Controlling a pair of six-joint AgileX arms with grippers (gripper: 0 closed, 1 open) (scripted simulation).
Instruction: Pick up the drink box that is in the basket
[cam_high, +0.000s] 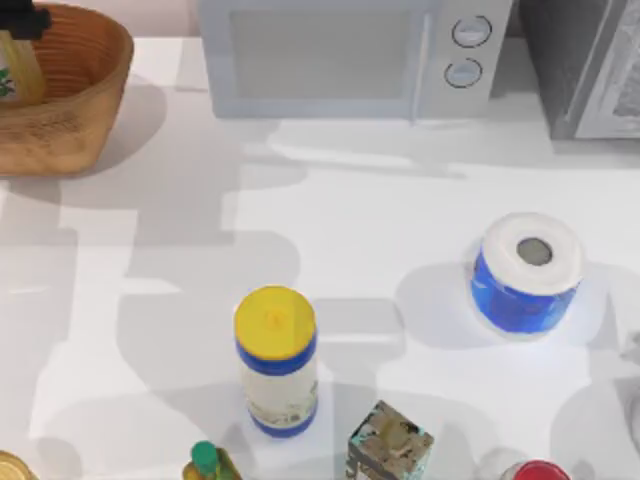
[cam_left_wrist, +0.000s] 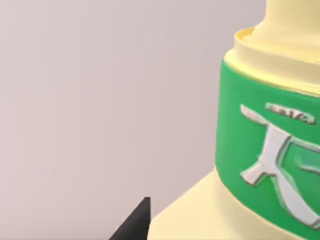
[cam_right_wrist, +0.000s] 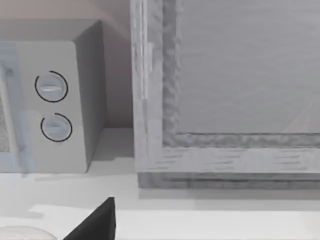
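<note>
The drink box (cam_high: 18, 70) is standing inside the wicker basket (cam_high: 85, 90) at the tabletop's (cam_high: 350, 220) ten o'clock corner. The left tool (cam_high: 22, 22) is sitting over its cap, probably touching; its grip I cannot tell.

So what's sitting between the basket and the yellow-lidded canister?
Nothing: in the top view, bare white table separates the basket from the canister.

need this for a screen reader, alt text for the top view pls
The pale-yellow drink box stands in the wicker basket at the table's far left corner, a dark gripper part at its top. A microwave sits behind; a yellow-lidded canister and blue-wrapped white roll stand nearer.
</note>
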